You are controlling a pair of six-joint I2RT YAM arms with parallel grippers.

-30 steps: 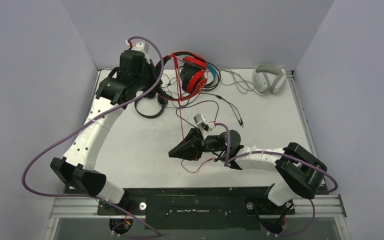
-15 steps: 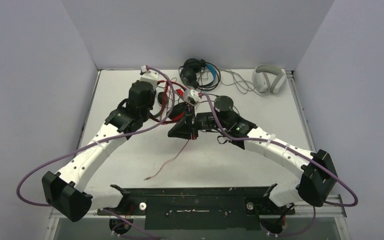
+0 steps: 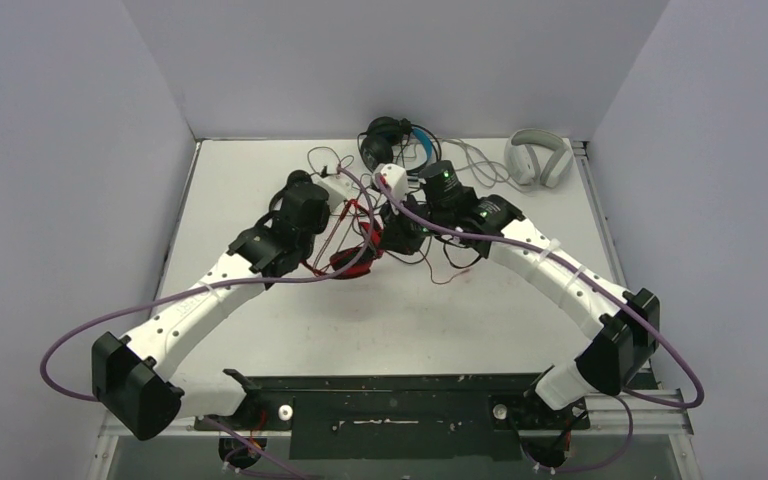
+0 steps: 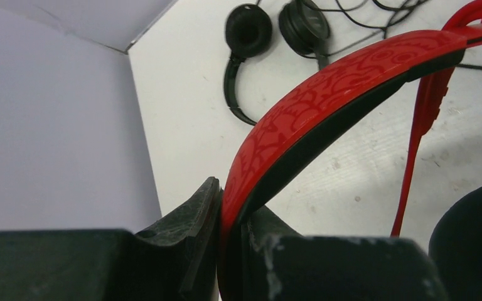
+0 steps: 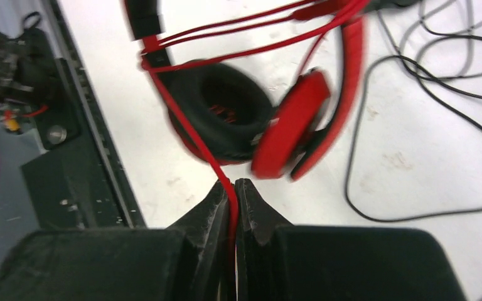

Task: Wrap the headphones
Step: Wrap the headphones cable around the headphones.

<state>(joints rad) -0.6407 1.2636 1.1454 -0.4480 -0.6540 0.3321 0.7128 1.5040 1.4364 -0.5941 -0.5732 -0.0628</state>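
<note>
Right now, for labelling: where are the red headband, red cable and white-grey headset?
red headband (image 4: 326,94): left wrist view, patterned outer face
red cable (image 5: 194,138): right wrist view, straight stretch
white-grey headset (image 3: 523,165): top view, ear cup

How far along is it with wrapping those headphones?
Early. The red headphones have a few cable loops strung across them; the left gripper clamps their headband while the right gripper pinches the red cable. The black pair, blue pair and white pair lie apart, cables loose.

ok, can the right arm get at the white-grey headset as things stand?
Probably not yet: the right gripper is shut on the red cable. The white-grey headset lies uncovered at the far right corner, so once freed it looks reachable.
</note>
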